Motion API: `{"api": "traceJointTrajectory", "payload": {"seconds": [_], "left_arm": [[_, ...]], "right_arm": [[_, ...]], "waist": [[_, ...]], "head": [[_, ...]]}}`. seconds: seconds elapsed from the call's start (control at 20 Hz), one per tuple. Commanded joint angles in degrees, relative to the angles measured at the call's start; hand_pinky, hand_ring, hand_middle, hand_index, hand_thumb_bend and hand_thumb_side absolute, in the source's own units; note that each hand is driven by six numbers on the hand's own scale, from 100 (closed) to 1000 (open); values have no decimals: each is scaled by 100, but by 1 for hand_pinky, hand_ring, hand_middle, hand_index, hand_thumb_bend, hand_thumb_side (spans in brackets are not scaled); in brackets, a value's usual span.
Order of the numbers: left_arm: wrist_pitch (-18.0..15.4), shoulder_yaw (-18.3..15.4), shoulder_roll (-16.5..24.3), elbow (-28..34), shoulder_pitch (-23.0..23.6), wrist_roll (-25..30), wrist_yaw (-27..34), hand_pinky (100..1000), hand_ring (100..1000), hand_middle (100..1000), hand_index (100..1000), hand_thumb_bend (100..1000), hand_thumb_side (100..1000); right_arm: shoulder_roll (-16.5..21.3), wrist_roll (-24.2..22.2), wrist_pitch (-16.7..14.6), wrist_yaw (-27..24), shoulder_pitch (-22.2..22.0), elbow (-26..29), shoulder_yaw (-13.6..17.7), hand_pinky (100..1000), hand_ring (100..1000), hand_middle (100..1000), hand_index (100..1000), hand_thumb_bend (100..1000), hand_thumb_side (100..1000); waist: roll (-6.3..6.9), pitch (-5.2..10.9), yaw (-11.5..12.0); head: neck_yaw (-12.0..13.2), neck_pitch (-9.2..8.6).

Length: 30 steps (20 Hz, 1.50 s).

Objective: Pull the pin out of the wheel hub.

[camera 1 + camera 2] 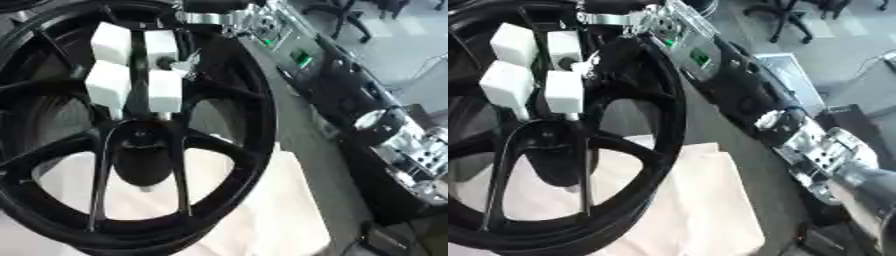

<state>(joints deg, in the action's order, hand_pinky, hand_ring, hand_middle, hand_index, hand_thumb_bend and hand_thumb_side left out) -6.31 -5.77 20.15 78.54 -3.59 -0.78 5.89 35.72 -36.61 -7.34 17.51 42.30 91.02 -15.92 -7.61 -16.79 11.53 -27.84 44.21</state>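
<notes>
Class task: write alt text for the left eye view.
A black spoked wheel fills the left and middle of the frame, standing on a pale cloth, with four white blocks fixed around its upper centre. The robot's black and silver right arm reaches in from the right toward the top.

**A robotics lab or workshop floor**

A workplace of the lab or workshop kind is indicated. A large black wheel (131,135) is stood on a pale cloth (702,210) spread over the work surface, with white blocks (131,70) fixed near its hub. Beyond the surface's right edge a grey, smooth floor (411,40) is seen, and the wheeled base of an office chair (350,20) is found at the far edge. A black and silver robot arm (798,130) is stretched across the right side.
</notes>
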Motion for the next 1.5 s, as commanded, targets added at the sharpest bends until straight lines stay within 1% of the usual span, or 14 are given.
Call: {"api": "traceJointTrajectory", "payload": {"seconds": [0.05,0.1,0.15,0.35,0.55,0.8,1.1,1.25,1.5], "left_arm": [[1,2,140,53,-36,9,-31,894,957,953,811,121,1000],[1,1,140,53,-36,10,-31,894,957,953,811,121,1000],[0,0,140,53,-36,11,-30,894,958,953,811,120,1000],[-5,0,144,51,-36,15,-30,894,958,953,810,117,1000],[-7,3,144,48,-37,25,-35,895,958,953,810,115,1000],[-10,-1,145,46,-40,27,-32,895,958,953,810,114,1000],[-7,4,148,45,-48,41,-38,896,959,953,810,113,1000],[-8,3,151,44,-48,41,-42,896,958,953,810,113,1000],[6,6,154,37,-44,57,-52,897,959,954,811,114,1000]], "right_arm": [[153,-125,115,-400,105,208,51,447,474,434,593,100,567],[163,-163,152,-455,107,223,58,447,474,434,593,100,567],[179,-195,182,-499,108,238,66,436,464,424,582,100,537],[237,-308,294,-678,91,300,109,421,445,396,552,100,513],[291,-329,416,-852,99,397,174,395,422,374,525,100,444],[349,-354,546,-1002,92,514,216,376,407,359,510,100,414],[379,-297,638,-1053,94,598,241,358,394,344,491,100,377],[391,-232,651,-1073,98,658,255,350,389,339,484,100,340],[456,-139,708,-1193,98,753,330,338,380,334,482,100,319]], "waist": [[46,90,10],[47,91,10],[51,91,11],[63,89,7],[71,91,3],[79,96,-9],[84,96,-28],[85,92,-31],[82,100,-41]], "head": [[-27,-9],[-28,-9],[-29,-9],[-33,-9],[-36,-9],[-45,-9],[-57,-9],[-60,-9],[-63,-9]]}}
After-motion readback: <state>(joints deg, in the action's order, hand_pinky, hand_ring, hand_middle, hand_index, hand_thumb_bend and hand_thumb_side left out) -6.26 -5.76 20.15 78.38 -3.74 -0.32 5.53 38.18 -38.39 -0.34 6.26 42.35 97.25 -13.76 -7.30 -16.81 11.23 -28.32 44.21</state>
